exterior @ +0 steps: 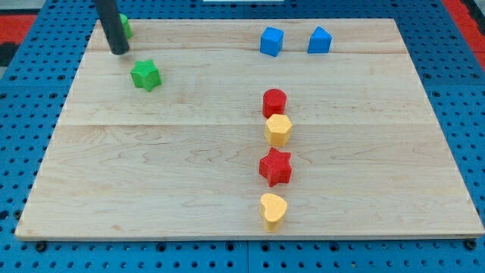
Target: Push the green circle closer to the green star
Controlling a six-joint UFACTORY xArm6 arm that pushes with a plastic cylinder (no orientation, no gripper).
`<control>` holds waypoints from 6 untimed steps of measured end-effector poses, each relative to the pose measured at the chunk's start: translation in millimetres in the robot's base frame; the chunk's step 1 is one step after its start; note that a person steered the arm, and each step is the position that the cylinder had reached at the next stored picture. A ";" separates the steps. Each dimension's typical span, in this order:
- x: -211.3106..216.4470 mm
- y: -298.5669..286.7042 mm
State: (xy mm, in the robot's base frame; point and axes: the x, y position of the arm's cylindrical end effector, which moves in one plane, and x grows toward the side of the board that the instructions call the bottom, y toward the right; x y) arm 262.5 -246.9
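Note:
The green star [145, 75] lies on the wooden board near the view's upper left. The green circle [125, 27] sits at the board's top left edge, mostly hidden behind my rod; only a green sliver shows. My tip [118, 51] rests on the board just below and left of the green circle, and up-left of the green star, a short gap from the star.
A blue cube [271, 41] and a blue block [319, 40] sit at the view's top right of centre. A red cylinder [274, 101], a yellow hexagon [278, 130], a red star [276, 167] and a yellow heart [273, 211] form a column at centre. The board's edge [68, 98] slopes at left.

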 end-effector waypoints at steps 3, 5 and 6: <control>-71.3 -47.3; -64.1 99.4; -15.6 92.5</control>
